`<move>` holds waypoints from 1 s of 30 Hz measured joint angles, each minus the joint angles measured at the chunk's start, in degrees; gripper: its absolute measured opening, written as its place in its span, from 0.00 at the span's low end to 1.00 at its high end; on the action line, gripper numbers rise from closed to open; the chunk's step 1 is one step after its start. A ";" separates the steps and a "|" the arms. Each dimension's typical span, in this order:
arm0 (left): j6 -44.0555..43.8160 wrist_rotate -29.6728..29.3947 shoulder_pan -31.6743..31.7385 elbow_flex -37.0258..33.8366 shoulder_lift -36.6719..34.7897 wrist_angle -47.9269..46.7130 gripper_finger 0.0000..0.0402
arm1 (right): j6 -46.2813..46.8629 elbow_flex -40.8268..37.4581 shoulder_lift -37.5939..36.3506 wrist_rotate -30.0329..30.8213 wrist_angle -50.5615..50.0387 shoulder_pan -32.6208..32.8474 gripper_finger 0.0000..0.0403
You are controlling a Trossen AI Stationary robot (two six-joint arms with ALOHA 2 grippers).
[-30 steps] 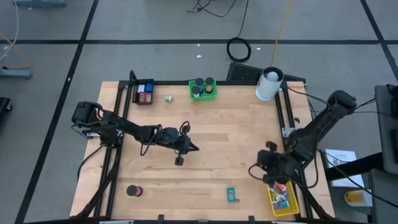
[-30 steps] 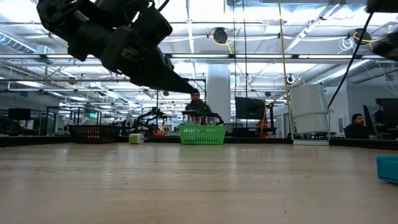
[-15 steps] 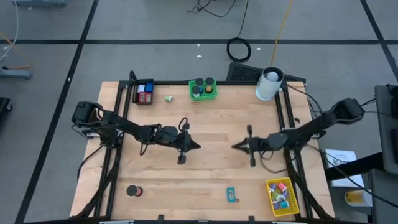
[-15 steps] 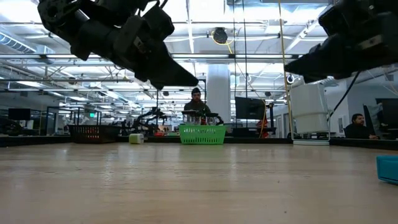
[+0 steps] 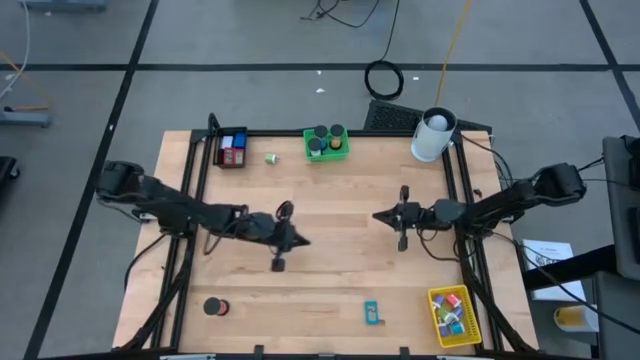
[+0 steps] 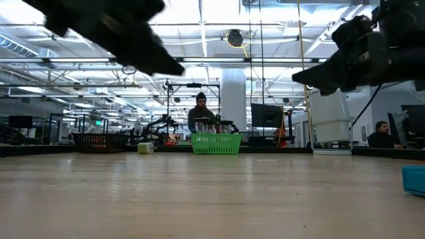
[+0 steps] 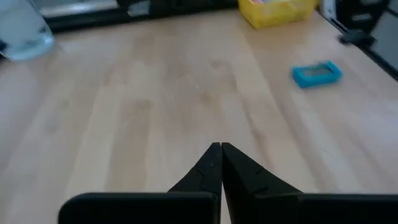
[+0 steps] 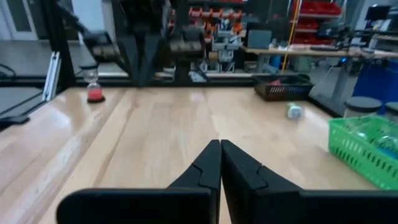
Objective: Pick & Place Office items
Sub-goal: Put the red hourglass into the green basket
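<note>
Office items remain loose on the table, a cyan block (image 5: 372, 313) and a black-capped sand timer along the near edge, while both empty, pinched-closed grippers, left gripper (image 5: 297, 240) drawn back and right gripper (image 5: 380, 216) swung in from the yellow bin (image 5: 455, 313), hover mid-table, suggesting a fresh pick comes next

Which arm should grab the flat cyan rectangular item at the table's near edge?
Probably the right, as the item lies on that arm's side. The shut, empty left gripper faces the flat cyan rectangular item, seen ahead in its wrist view. The right gripper, also shut, still points away from it.
</note>
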 joint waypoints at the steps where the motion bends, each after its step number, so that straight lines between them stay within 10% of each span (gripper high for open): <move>1: -1.24 -0.75 -1.22 0.00 -1.89 -3.01 0.02 | 0.02 0.26 0.86 -0.17 0.02 -0.03 0.00; 16: -31.95 -15.53 -24.53 11.67 -15.79 -53.39 0.05 | -1.30 11.39 19.70 -1.22 2.88 2.14 0.00; 30: -59.34 -12.51 -37.01 20.73 -11.74 -68.64 0.08 | -1.95 12.85 23.04 -1.27 2.69 2.65 0.00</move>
